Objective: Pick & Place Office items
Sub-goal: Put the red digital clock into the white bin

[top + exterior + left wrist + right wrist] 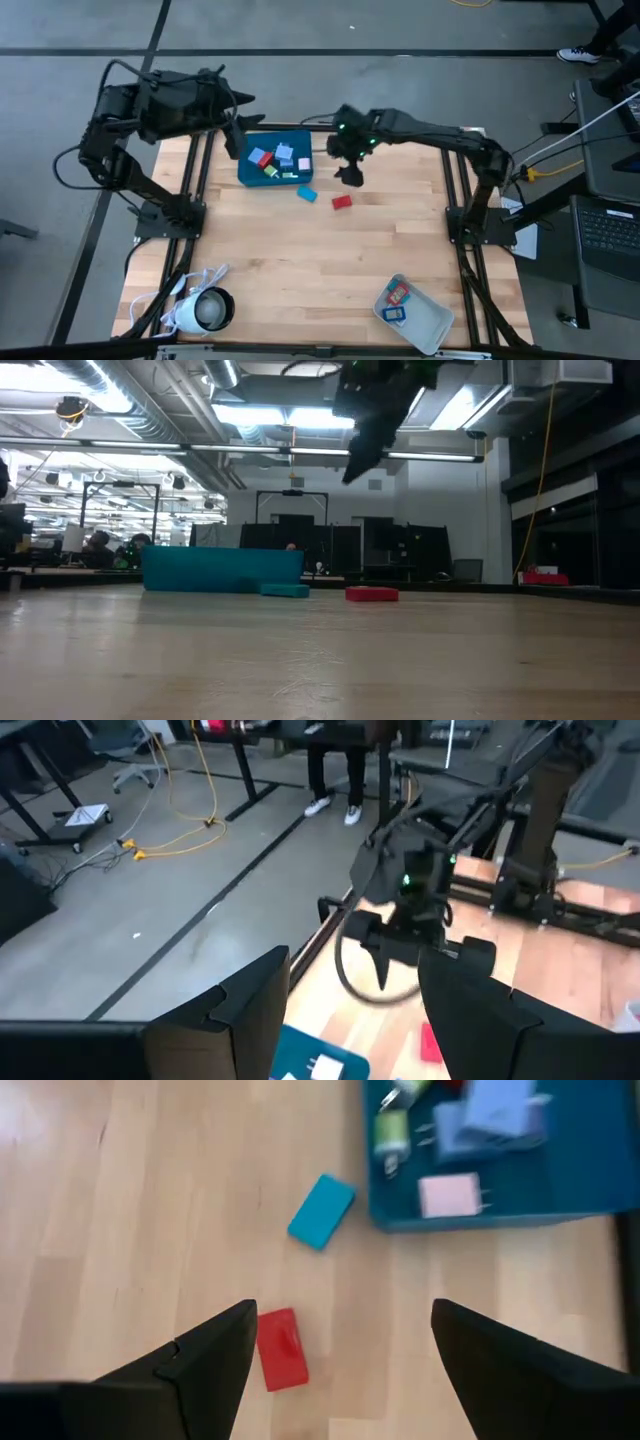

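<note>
- The red block [342,202] lies flat on the bare tabletop [300,260], just outside the teal tray [247,172] toward its 4 o'clock. It is one of two strays and the likeliest next pick.
- The light blue block [307,194] lies beside it, nearer the tray's corner, touching neither the red one nor the tray wall.
- The other office items, blue, pink, green and white pieces [277,160], sit heaped inside the teal tray at the tabletop's 12 o'clock. That looks like the source bin.
- The grey tray [432,322], at the tabletop's 5 o'clock, already carries a few small pieces, so I judge it the drop-off.
- The right claw [351,172] hangs in the air just to the 12 o'clock side of the red block, fingers spread and empty. From the wrist view the block lies close to one finger [215,1355], off-centre, so some sideways correction seems needed before descending.
- The left claw [350,1010] waits raised at the teal tray's 9 o'clock edge, spread, holding nothing.
- A white round corded device [205,308] rests at 7 o'clock, well apart.
</note>
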Motion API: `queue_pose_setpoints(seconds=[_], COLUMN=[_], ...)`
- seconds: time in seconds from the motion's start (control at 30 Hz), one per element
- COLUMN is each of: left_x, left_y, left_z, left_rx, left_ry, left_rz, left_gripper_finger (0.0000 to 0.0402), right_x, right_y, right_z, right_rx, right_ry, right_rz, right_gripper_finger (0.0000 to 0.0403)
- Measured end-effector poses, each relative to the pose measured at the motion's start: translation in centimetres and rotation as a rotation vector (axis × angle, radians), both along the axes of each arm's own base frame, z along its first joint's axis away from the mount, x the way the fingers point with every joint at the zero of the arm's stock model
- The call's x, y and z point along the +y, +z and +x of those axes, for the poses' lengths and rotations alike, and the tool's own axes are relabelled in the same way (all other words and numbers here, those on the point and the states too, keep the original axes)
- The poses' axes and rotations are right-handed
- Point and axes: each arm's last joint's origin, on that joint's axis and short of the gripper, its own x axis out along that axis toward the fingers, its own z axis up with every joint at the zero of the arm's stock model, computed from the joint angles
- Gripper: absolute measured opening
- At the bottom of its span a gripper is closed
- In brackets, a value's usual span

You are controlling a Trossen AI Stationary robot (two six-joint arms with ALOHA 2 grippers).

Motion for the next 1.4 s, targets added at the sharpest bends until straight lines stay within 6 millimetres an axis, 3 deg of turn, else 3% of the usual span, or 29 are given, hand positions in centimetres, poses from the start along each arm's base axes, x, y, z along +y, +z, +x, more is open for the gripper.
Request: queue_pose_setpoints(seconds=[0.2,0.33,0.43,0.53,0.67,0.8,1.0,1.13,1.4], left_x=[0.0,-1.2,-2.5,-3.4,-3.7,-3.9,-4.1,-3.9,-3.9], left_y=[-0.6,-1.7,-5.2,-9.7,-14.9,-18.8,-19.9,-19.9,-19.8], left_z=[0.6,0.5,0.7,0.7,-0.6,-1.0,-0.9,-0.9,-0.9], left_rx=[-0.033,-0.121,-0.160,-0.308,-0.504,-0.535,-0.514,-0.521,-0.530], left_ry=[-0.009,-0.045,-0.010,0.034,0.074,0.124,0.146,0.163,0.163], left_rz=[0.004,-0.016,-0.010,-0.024,-0.061,-0.104,-0.114,-0.112,-0.115], left_gripper_finger=[0.0216,0.0216,0.0216,0.0216,0.0216,0.0216,0.0216,0.0216,0.0216], right_x=[0.6,0.8,0.8,0.6,0.6,0.8,0.8,0.9,3.2], right_y=[-4.2,-5.6,-5.6,-5.3,-4.9,-5.4,-5.8,-8.3,-13.0], right_z=[1.8,2.2,2.3,2.0,1.6,1.6,1.9,1.5,1.0], right_rx=[0.152,0.204,0.196,0.206,0.220,0.247,0.238,0.316,0.342], right_ry=[0.056,0.054,0.042,0.036,0.036,0.063,0.075,0.074,0.090], right_rz=[-0.004,0.025,0.042,0.048,0.056,0.087,0.020,0.028,-0.007], right_gripper_finger=[0.0304,0.0304,0.0304,0.0304,0.0304,0.0304,0.0304,0.0304,0.0304])
